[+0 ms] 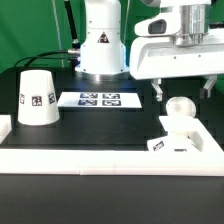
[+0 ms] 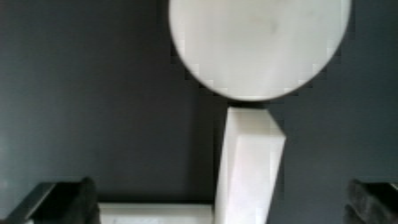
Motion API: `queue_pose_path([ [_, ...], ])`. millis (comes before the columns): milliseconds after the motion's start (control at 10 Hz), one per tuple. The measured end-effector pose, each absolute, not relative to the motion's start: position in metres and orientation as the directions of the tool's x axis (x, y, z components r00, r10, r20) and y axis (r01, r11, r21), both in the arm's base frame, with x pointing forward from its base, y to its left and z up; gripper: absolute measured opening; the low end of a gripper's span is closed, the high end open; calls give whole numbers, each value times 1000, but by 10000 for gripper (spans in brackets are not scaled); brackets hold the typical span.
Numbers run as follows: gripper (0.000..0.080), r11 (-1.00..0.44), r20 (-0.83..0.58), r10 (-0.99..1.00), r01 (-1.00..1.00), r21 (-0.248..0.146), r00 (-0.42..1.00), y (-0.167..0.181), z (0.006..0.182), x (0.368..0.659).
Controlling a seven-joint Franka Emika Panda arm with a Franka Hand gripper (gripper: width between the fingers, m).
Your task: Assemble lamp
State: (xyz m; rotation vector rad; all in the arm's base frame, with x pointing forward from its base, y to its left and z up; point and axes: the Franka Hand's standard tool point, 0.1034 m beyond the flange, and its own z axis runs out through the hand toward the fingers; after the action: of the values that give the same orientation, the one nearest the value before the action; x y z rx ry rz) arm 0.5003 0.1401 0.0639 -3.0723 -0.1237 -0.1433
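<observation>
Hovering over the right side of the table, my gripper [image 1: 183,93] is spread wide and holds nothing. In the wrist view its two dark fingers [image 2: 61,200] stand well apart, with the end of a white rail between them and touching neither. The bulb [image 1: 180,108] is smooth matte white, a round head on a short stem, upright on the base [image 1: 190,146], a flat square white slab with a black-and-white tag at its near left corner. I cannot tell whether the bulb is fastened there. Well apart at the left stands the shade [image 1: 38,97], a tapered white cup, wide end down, with square tags on its wall. Between them, farther back, the thin marker board [image 1: 98,99] lies flat. The table [image 1: 100,130] is matte black, bordered by a white rail [image 1: 90,160] along its near and left edges. My glossy white robot body [image 1: 100,45] rises at the far centre against a green backdrop.
</observation>
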Motion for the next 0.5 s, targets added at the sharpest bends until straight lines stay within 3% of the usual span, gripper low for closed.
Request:
queue_pose_path([
  [500, 698, -996, 36, 66, 68, -63, 997, 140, 57, 490],
])
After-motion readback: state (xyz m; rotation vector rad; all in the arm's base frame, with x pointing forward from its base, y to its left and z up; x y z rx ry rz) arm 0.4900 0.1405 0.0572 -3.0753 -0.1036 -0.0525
